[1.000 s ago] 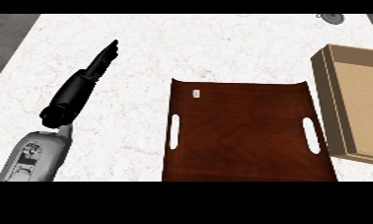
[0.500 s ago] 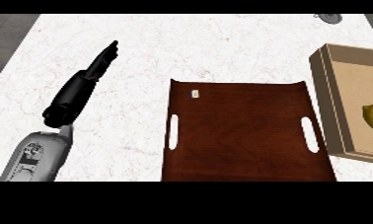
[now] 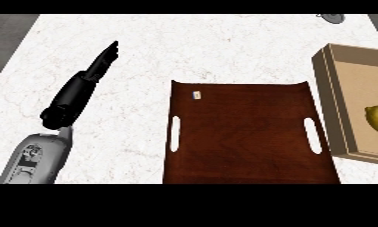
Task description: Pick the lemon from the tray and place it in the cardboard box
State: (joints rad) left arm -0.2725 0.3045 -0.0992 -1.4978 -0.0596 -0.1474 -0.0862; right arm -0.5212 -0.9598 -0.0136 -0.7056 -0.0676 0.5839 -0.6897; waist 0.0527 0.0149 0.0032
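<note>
Something yellow has turned up since a second ago: the lemon (image 3: pixel 371 117) now shows inside the cardboard box (image 3: pixel 331 106), right at the view's right edge, where a second back that box floor looked bare. Only a sliver of the fruit is visible, the rest is cut off by the frame, so I can't say how it sits. Nothing else has budged.

So by my reckoning the placing step is as good as done. The brown tray (image 3: pixel 247 136) lies bare on the white worktop (image 3: pixel 221 46), just beside the box, with nothing on it but a tiny label near its top left corner. The right hand doesn't show at all, so I can't tell whether it has let go. What's left, I'd judge, is only for that arm to clear the box without nudging the fruit.

Over at the left, the left hand (image 3: pixel 94 73) rests off to the side of the tray, well apart from it, grey forearm coming up from the lower edge. Its fingers are straight and together, pointing up and away, clamped on nothing.
</note>
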